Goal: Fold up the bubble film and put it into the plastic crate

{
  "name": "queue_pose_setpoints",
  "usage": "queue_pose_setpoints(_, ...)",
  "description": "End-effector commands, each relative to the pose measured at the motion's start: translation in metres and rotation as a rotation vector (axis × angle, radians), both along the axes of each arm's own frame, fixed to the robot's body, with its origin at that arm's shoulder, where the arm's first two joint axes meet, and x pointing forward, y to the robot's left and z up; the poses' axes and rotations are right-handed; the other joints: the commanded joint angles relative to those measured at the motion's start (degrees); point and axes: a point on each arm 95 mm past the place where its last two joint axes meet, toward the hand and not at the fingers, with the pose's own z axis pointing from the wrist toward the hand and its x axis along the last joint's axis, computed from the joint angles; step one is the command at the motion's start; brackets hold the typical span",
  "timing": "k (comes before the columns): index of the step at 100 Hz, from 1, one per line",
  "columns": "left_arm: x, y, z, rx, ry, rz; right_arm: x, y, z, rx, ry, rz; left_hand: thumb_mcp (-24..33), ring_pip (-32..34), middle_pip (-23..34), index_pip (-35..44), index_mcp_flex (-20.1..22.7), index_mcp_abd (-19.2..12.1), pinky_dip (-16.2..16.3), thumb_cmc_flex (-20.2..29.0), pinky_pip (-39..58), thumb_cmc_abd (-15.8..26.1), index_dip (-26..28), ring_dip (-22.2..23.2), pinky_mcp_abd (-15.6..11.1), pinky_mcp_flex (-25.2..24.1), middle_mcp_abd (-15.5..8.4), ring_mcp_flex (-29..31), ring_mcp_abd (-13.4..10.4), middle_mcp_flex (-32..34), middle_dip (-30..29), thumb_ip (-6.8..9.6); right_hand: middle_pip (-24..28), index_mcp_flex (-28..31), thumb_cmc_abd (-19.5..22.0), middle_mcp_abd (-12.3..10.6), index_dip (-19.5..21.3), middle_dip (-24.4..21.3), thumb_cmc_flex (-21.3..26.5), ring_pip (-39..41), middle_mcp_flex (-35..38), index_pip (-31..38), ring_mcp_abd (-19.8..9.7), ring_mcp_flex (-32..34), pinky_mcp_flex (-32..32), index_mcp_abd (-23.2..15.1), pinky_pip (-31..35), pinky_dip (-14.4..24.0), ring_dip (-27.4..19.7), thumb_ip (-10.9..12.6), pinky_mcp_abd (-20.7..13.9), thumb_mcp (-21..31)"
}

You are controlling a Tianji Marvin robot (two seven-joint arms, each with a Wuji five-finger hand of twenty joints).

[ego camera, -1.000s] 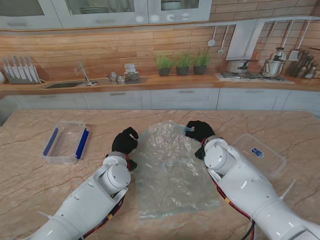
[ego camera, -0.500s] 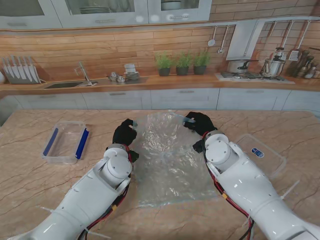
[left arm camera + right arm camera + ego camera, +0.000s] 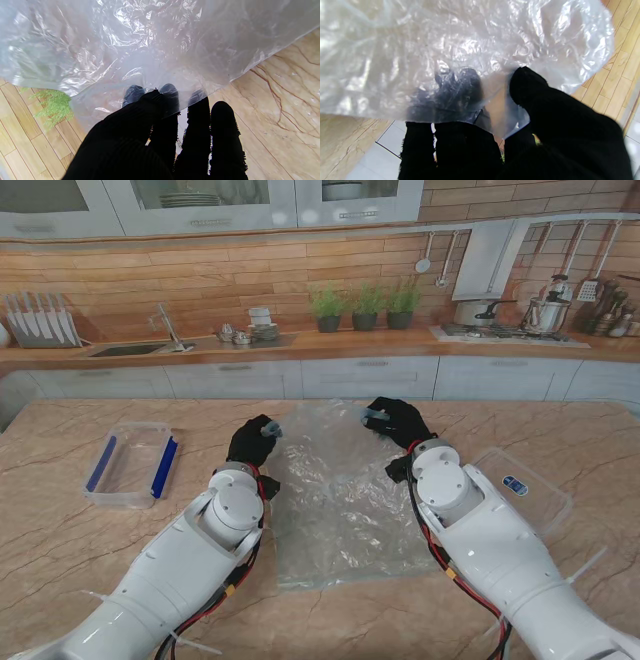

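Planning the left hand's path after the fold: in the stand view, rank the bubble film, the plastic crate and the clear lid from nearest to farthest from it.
From the left hand:
1. Bubble film, gripped at its far left corner.
2. Plastic crate, on its left, apart.
3. Clear lid, far right, beyond the right arm.

We got bright, even light; glare flared off the bubble film [image 3: 475,50], and the right wrist view looked soft.
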Motion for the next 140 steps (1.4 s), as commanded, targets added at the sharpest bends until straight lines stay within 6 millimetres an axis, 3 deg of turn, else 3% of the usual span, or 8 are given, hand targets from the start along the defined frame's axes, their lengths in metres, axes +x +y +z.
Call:
queue_pose_setpoints(1, 0.002, -0.005, 0.008, -0.034, -0.019, 0.0, 0.001, 0.002, 0.005, 0.004, -0.014, 0.011, -0.1, -0.3, 3.6, 5.6, -0.3, -2.1, -0.6, 4.0, -0.6, 2.4, 3.6, 1.2, -1.2, -0.9, -2.8, -0.8, -1.3, -0.9, 2.1, 1.24, -0.8, 0.9, 4.1, -1.0, 2.4, 0.2, 3.5, -1.5, 0.7, 2.8, -3.0, -1.8, -1.1, -7.7, -1.3, 0.4, -0.9, -0.2, -1.3, 0.8)
queue_pose_setpoints(20, 0.006, -0.001, 0.017, -0.04, -0.06, -0.01, 0.005, 0.002, 0.006, 0.021, -0.056, 0.011, -0.6, -0.7, 5.3, 5.7, -1.8, -2.6, -1.1, 4.0, -1.7, 3.9, 8.6, 1.9, -1.6, -2.5, -3.6, -1.8, -2.2, -2.3, 2.6, 1.45, -1.6, 0.4, 4.5, -1.6, 2.5, 0.2, 3.4, -2.3, 1.0, 2.5, -3.7, -1.5, -1.0, -8.3, -2.2, 0.8, -1.0, -0.4, -1.3, 0.1)
queue_pose_setpoints(65, 0.0, 0.008, 0.024, -0.065, -0.159, -0.116, 0.005, -0.007, -0.001, 0.03, -0.135, 0.035, -2.1, -1.2, 6.3, 5.6, -0.8, -4.2, -2.0, 4.0, -4.1, 3.3, 10.4, 2.4, -1.3, -4.0, -5.4, -0.6, -4.0, -1.2, 2.6, 1.34, -3.7, 0.4, 2.7, -3.4, -0.1, -0.9, 3.5, -6.1, 2.6, 4.4, -5.5, -1.5, -1.9, -9.8, -6.7, 1.4, -2.3, -1.5, -0.9, 0.5)
queue_pose_setpoints(91, -0.022, 0.019, 0.003, 0.068, -0.208, -0.281, -0.023, -0.025, -0.026, -0.049, -0.124, 0.078, -2.5, -3.1, 5.0, 5.1, 0.2, -5.3, -1.8, 4.0, -5.7, 3.3, 11.0, 2.6, -1.2, -4.3, -6.8, 0.2, -5.1, -0.6, 3.0, 0.74, -6.0, 1.6, -1.7, -4.2, -0.8, -1.7, 3.0, -10.3, 5.3, 5.3, -6.3, -0.4, -1.4, -9.8, -9.5, 1.6, -4.4, -2.0, -0.3, 4.9)
queue_pose_setpoints(113, -0.047, 0.027, -0.011, 0.216, -0.248, -0.414, -0.052, -0.037, -0.042, -0.149, -0.107, 0.146, -2.4, -4.8, 3.5, 4.8, 0.1, -5.7, -1.8, 4.0, -6.4, 2.8, 11.4, 2.4, -1.3, -4.3, -7.2, 0.2, -5.7, -0.5, 3.1, -0.05, -6.8, 1.6, -5.7, -4.4, -1.5, -1.8, 3.5, -12.3, 6.6, 5.8, -6.1, -0.3, -1.6, -8.9, -11.5, 1.0, -5.4, -1.9, 0.1, 5.2)
queue_pose_setpoints(140, -0.075, 0.032, -0.02, 0.36, -0.277, -0.556, -0.084, -0.049, -0.055, -0.321, -0.105, 0.241, -2.1, -6.3, 1.5, 4.1, 0.1, -5.6, -2.0, 4.0, -7.7, 2.2, 10.8, 1.7, -1.0, -4.5, -6.7, 0.0, -5.5, 0.0, 2.6, -0.62, -7.5, -0.1, -5.2, -4.2, -1.6, -0.9, 3.0, -14.5, 4.9, 5.8, -6.1, -1.2, -2.4, -8.6, -14.8, 0.3, -6.2, -1.1, 0.3, 3.7)
